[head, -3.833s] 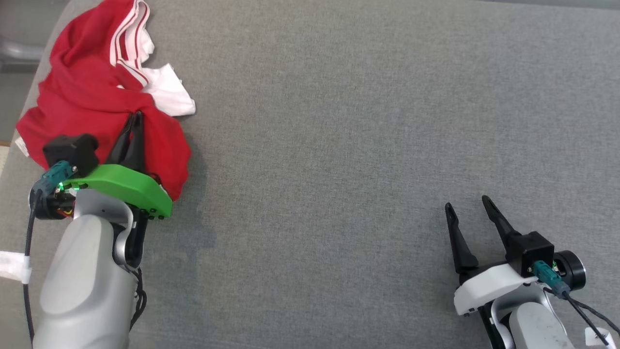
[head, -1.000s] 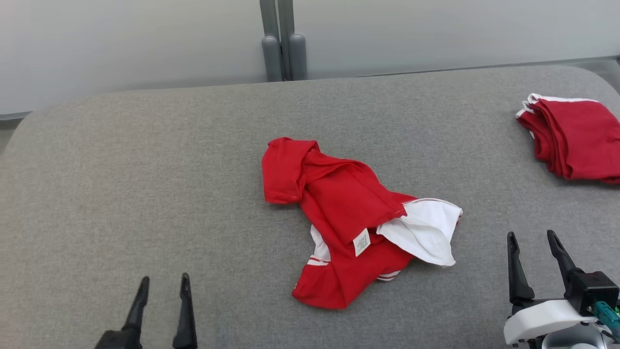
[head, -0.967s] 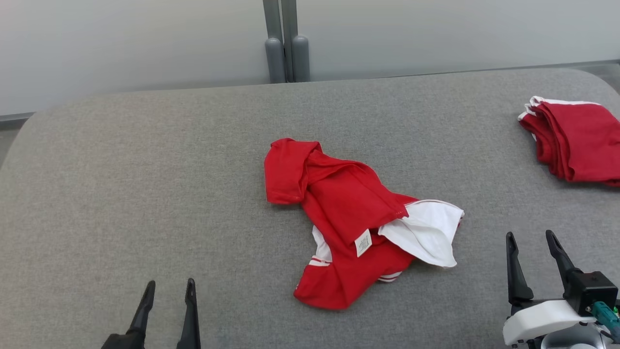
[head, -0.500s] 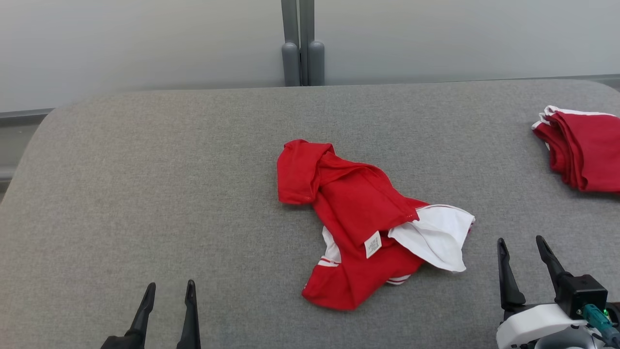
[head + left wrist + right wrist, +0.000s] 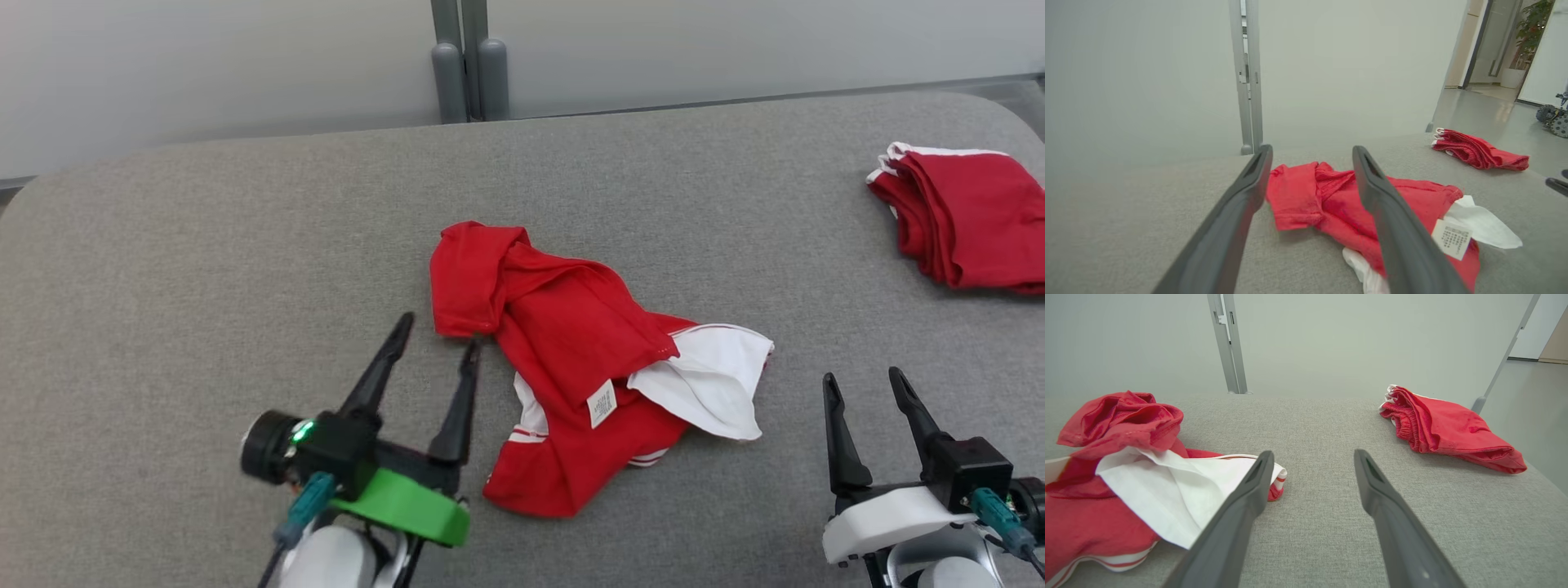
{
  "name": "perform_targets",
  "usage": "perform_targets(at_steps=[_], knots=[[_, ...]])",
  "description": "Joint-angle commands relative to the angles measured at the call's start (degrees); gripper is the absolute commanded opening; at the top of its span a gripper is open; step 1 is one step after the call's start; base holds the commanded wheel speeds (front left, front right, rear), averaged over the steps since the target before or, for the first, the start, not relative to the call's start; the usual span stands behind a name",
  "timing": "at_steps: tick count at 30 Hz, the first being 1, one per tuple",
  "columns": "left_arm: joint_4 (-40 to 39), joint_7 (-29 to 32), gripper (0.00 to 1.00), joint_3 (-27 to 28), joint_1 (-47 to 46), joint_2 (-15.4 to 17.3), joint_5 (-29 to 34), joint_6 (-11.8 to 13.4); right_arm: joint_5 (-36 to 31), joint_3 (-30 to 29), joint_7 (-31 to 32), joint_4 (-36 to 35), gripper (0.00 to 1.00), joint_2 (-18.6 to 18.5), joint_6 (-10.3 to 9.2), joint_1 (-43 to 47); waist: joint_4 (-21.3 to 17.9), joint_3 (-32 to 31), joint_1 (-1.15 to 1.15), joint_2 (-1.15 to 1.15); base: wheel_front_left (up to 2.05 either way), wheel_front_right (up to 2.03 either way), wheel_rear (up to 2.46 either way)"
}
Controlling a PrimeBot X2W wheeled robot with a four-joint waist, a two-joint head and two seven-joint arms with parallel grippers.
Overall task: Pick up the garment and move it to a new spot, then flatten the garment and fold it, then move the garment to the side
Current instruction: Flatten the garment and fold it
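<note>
Shorts [image 5: 571,343] crumpled at the middle of the grey padded table [image 5: 204,245], both grippers empty.
The thin cloth looks light and limp, likely to sag when lifted; a hem corner suits best, such as the red fold [image 5: 465,278] just beside the left gripper [image 5: 439,333], its tips spread wide. The heap's long axis slants from that far-left fold toward the near right, white lining [image 5: 706,388] spilling toward the right gripper [image 5: 863,377], also parted and clear of the cloth.
</note>
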Motion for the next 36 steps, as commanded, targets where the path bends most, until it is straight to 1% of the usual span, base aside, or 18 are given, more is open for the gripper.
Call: perform_targets(at_steps=[1, 3, 6, 10, 14, 17, 18, 20, 21, 22, 23, 24, 26, 27, 28, 29, 32, 36], knots=[[2.1, -0.1, 1.0, -2.7, -2.8, 0.1, 0.0, -0.4, 0.6, 0.3, 0.0, -0.2, 1.0, -0.2, -0.09, -1.0, -2.1, 1.9, 0.0, 0.0, 0.0, 0.0, 0.0], [5.2, 1.7, 1.0, -7.3, -7.1, 0.2, -1.1, -0.6, 1.2, 0.6, 0.0, 0.0, 1.0, -0.2, -0.09, -1.6, -3.6, 2.8, 0.0, 0.0, 0.0, 0.0, 0.0], [9.4, 6.9, 1.0, -13.8, -12.6, 0.2, -3.2, -0.9, 2.5, 1.0, 0.0, 0.5, 1.0, -0.1, -0.09, -2.0, -6.1, 3.6, 0.0, 0.0, 0.0, 0.0, 0.0], [13.1, 12.4, 1.0, -19.0, -16.8, 0.2, -5.3, -0.9, 4.2, 1.8, 0.0, 1.2, 1.0, -0.1, -0.09, -2.1, -9.2, 4.3, 0.0, 0.0, 0.0, 0.0, 0.0], [15.8, 16.8, 1.0, -21.0, -18.7, 0.2, -7.3, -0.6, 5.3, 1.9, 0.0, 1.9, 1.0, -0.1, -0.09, -1.9, -11.8, 4.4, 0.0, 0.0, 0.0, 0.0, 0.0], [17.5, 17.6, 1.0, -20.4, -18.9, 0.6, -7.4, 0.6, 6.4, 2.2, 0.0, 2.3, 1.0, -0.1, -0.09, -1.9, -13.2, 4.1, 0.0, 0.0, 0.0, 0.0, 0.0], [17.8, 17.8, 0.96, -20.0, -19.0, 0.6, -7.8, 1.0, 6.6, 2.1, 0.0, 2.3, 1.0, -0.1, -0.09, -1.8, -13.5, 4.0, 0.0, 0.0, 0.0, 0.0, 0.0], [18.3, 18.0, 0.93, -19.7, -19.3, 1.0, -7.6, 1.6, 7.0, 1.9, 0.0, 2.3, 1.0, -0.1, -0.09, -1.6, -13.9, 3.9, 0.0, 0.0, 0.0, 0.0, 0.0], [18.6, 18.3, 0.89, -19.6, -19.3, 1.3, -7.5, 1.8, 7.1, 1.9, 0.0, 2.4, 1.0, -0.1, -0.09, -1.5, -14.0, 3.9, 0.0, 0.0, 0.0, 0.0, 0.0], [19.0, 18.5, 0.76, -19.7, -19.3, 1.6, -7.4, 2.0, 7.1, 2.0, 0.0, 2.5, 1.0, -0.1, -0.09, -1.4, -14.2, 3.9, 0.0, 0.0, 0.0, 0.0, 0.0], [19.2, 18.6, 0.71, -19.5, -19.3, 1.7, -7.6, 2.2, 7.2, 2.0, 0.0, 2.5, 1.0, -0.1, -0.09, -1.4, -14.2, 3.9, 0.0, 0.0, 0.0, 0.0, 0.0], [19.6, 18.7, 0.55, -19.3, -19.4, 1.8, -7.6, 2.5, 7.3, 2.0, 0.0, 2.6, 1.0, -0.1, -0.09, -1.4, -14.3, 3.8, 0.0, 0.0, 0.0, 0.0, 0.0], [20.4, 18.5, 0.4, -19.1, -19.6, 2.2, -7.5, 3.1, 7.4, 1.9, 0.0, 2.6, 1.0, -0.1, -0.09, -1.6, -14.3, 3.9, 0.0, 0.0, 0.0, 0.0, 0.0], [20.6, 18.4, 0.35, -18.9, -19.6, 2.2, -7.8, 3.3, 7.4, 1.9, 0.0, 2.7, 1.0, -0.1, -0.09, -1.6, -14.3, 3.9, 0.0, 0.0, 0.0, 0.0, 0.0], [21.0, 18.4, 0.11, -18.8, -19.7, 2.2, -8.0, 3.4, 7.3, 1.8, 0.0, 2.7, 1.0, -0.1, -0.09, -1.7, -14.3, 3.9, 0.0, 0.0, 0.0, 0.0, 0.0], [21.2, 18.3, 0.0, -18.8, -19.8, 2.4, -8.0, 3.4, 7.3, 1.8, 0.0, 2.6, 1.0, -0.1, -0.09, -1.7, -14.2, 3.9, 0.0, 0.0, 0.0, 0.0, 0.0], [21.6, 17.4, 0.0, -18.3, -19.8, 2.2, -8.8, 3.5, 7.4, 1.8, 0.0, 2.7, 1.0, -0.1, -0.09, -1.8, -14.0, 4.0, 0.0, 0.0, 0.0, 0.0, 0.0], [20.0, 16.4, 0.0, -17.1, -19.8, 1.7, -10.7, 3.7, 7.0, 1.7, 0.0, 3.0, 1.0, -0.1, -0.09, -1.4, -13.3, 3.8, 0.0, 0.0, 0.0, 0.0, 0.0]])
